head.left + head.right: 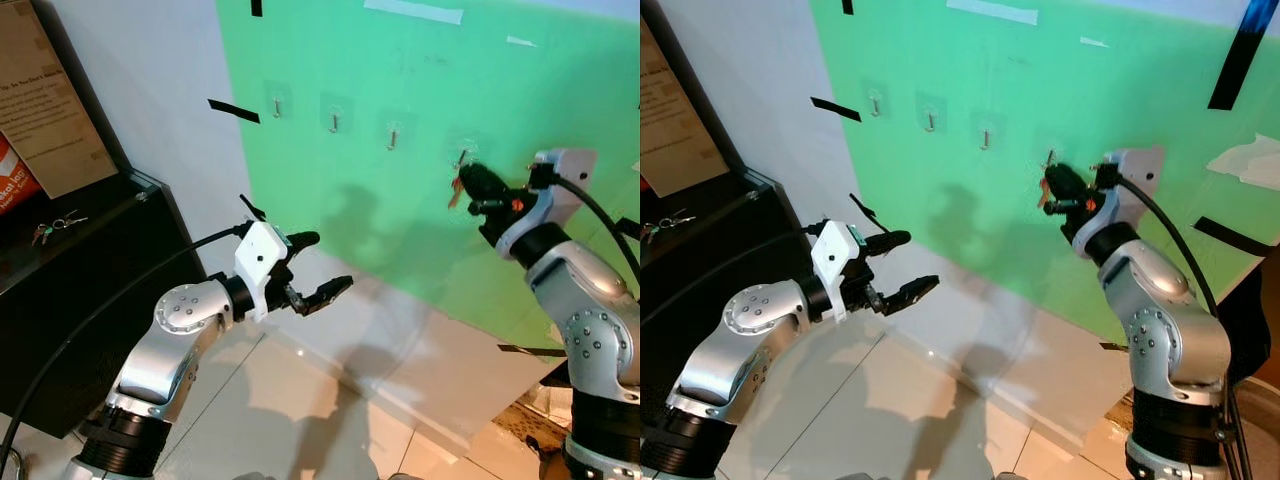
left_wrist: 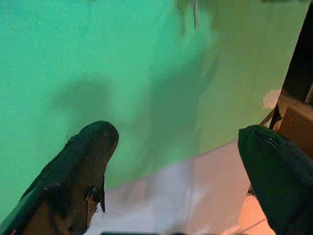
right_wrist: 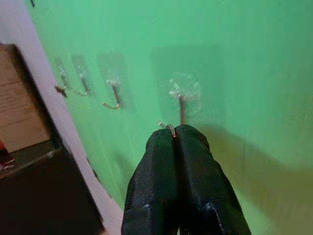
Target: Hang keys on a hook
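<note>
Right gripper of mine is up at the green wall, its two black fingers pressed together on the keys, which dangle just left of the fingertips as a small orange-brown shape. I hold it this high and this close because the rightmost hook sits right above the keys; in the right wrist view a glint of the key ring pokes out between my closed fingertips, just beside the hook's bent metal stem. Whether the ring is touching the hook I cannot tell. By my reading the ring is not yet over the hook, so the job is at the final lining-up: I would need to lift the ring a little and ease it over the upturned tip before letting go.

Three more hooks run in a row to the left along the wall. My left gripper hangs out in front of me lower down, fingers spread wide apart and holding nothing. Far left, a second bunch of keys lies on the black bench.
</note>
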Controlling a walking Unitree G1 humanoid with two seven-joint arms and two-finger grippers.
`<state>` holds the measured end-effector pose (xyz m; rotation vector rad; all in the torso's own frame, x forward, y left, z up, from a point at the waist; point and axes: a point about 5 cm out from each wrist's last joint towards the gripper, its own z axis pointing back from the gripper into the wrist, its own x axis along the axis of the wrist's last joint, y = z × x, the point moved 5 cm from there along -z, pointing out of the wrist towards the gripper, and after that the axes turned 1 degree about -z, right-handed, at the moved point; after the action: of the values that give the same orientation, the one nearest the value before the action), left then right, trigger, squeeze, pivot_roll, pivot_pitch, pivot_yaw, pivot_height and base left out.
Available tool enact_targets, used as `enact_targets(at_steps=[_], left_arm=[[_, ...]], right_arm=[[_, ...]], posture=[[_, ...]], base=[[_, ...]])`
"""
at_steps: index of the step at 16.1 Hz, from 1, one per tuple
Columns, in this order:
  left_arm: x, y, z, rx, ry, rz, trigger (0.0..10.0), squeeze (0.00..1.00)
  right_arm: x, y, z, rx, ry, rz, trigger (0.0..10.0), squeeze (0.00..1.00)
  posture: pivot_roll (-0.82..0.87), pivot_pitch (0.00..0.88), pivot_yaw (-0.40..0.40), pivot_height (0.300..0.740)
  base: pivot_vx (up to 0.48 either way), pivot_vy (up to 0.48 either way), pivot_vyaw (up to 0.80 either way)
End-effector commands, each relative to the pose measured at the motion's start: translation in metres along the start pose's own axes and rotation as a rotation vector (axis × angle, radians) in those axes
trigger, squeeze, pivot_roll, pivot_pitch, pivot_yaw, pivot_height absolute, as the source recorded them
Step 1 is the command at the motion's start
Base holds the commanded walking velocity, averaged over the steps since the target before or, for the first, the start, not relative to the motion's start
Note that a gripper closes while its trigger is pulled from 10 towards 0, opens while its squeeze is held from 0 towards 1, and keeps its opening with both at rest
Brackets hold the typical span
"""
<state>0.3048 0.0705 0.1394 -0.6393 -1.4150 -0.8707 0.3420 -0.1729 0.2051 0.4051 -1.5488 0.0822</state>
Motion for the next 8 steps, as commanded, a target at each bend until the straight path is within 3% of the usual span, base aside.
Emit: enact_targets(at_steps=[1, 4, 8], left_arm=[[0.008, -0.002, 0.001, -0.008, -0.032, -0.017, 10.0, 0.0], [0.011, -0.003, -0.002, -0.005, -0.057, -0.003, 10.0, 0.0], [0.013, -0.004, -0.007, -0.014, -0.07, 0.005, 10.0, 0.0]], right_arm=[[0.006, 0.009, -0.001, 0.041, -0.013, 0.006, 10.0, 0.0], [0.007, 0.016, -0.005, 0.058, -0.024, -0.007, 10.0, 0.0], [0.017, 0.008, -0.01, -0.001, -0.077, -0.036, 10.0, 0.0]], posture=[[-0.1, 0.0, 0.03, 0.74], [-0.09, 0.0, 0.026, 0.74], [-0.09, 0.0, 0.027, 0.74]], base=[[0.0, 0.0, 0.0], [0.0, 0.0, 0.0], [0.0, 0.0, 0.0]])
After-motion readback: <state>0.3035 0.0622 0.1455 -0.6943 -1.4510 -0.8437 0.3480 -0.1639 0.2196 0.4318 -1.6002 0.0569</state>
